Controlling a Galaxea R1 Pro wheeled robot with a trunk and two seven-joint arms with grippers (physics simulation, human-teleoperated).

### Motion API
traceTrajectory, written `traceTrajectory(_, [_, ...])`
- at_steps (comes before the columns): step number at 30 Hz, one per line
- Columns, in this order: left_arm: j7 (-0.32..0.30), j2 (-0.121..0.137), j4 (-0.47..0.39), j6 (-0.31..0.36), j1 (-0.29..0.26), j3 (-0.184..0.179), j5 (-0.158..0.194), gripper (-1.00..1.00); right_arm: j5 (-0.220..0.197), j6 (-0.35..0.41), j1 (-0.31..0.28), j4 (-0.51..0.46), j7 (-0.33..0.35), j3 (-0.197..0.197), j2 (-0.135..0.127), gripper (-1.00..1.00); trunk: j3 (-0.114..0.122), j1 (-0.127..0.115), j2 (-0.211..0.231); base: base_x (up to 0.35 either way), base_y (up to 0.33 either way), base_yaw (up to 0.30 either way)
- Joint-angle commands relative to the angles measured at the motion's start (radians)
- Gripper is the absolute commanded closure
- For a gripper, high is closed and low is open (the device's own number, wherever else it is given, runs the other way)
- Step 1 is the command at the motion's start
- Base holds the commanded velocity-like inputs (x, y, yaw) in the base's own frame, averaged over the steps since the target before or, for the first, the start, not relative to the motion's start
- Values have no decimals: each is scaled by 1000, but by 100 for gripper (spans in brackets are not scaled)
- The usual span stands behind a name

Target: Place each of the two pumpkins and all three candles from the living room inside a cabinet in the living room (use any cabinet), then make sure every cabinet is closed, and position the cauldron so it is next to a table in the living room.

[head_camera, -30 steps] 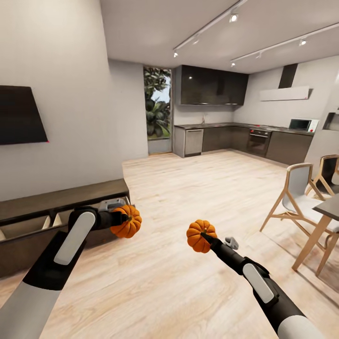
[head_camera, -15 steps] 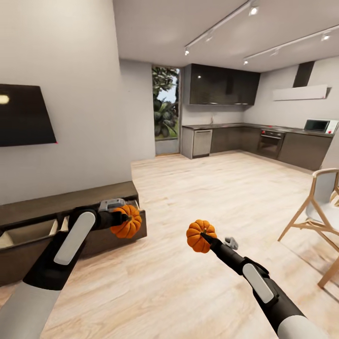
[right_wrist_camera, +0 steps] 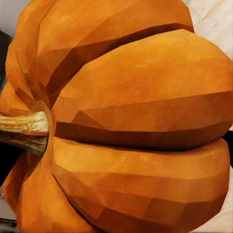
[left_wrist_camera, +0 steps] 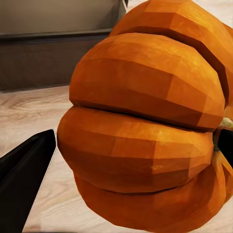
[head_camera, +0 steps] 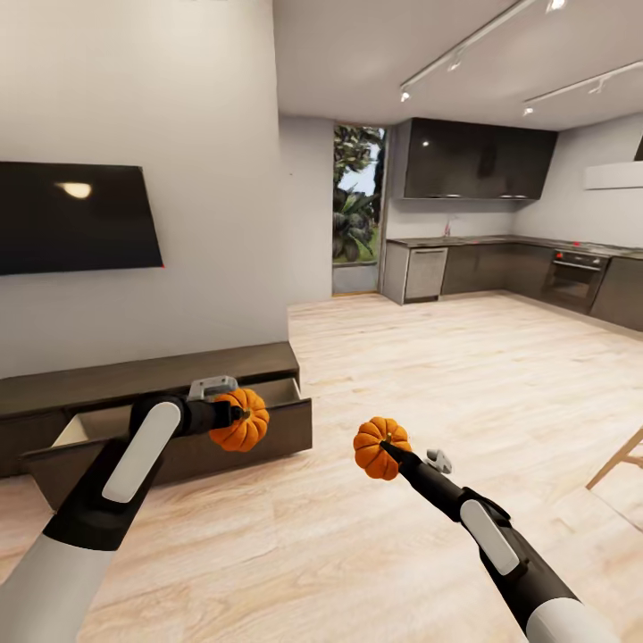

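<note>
Each of my grippers holds a small ribbed orange pumpkin. The left gripper is shut on one pumpkin, held in front of the cabinet. The right gripper is shut on the other pumpkin over the bare floor, further right. The cabinet is the long low dark brown unit along the left wall, under the television. Its drawers stand pulled open, showing pale insides. Candles and cauldron are out of view.
A black television hangs on the left wall. Pale wood floor runs back to a dark kitchen and a window with plants. A chair leg pokes in at the right edge.
The view has swung left: cabinet and television now sit nearer the middle, and the chairs and table have slid off the right. Both pumpkins stay gripped, arms unmoved in the picture.
</note>
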Motion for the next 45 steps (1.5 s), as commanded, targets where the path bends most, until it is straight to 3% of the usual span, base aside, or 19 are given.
traceTrajectory(1, [11,1,-1,0,-1,-2,7,100,-18,7,-1,-1,0,1,-1,100,-1,0,-1,0,0,292])
traceTrajectory(14, [11,1,0,0,-1,-2,7,100,-18,7,-1,0,0,1,-1,100,-1,0,-1,5,0,292])
traceTrajectory(22, [11,1,0,0,-1,-2,7,100,-19,5,-1,-1,1,1,-2,100,-1,0,-1,244,64,268])
traceTrajectory(45, [10,1,0,0,-1,-1,7,100,-19,8,-1,-1,-3,0,-2,100,-1,0,-1,308,28,11])
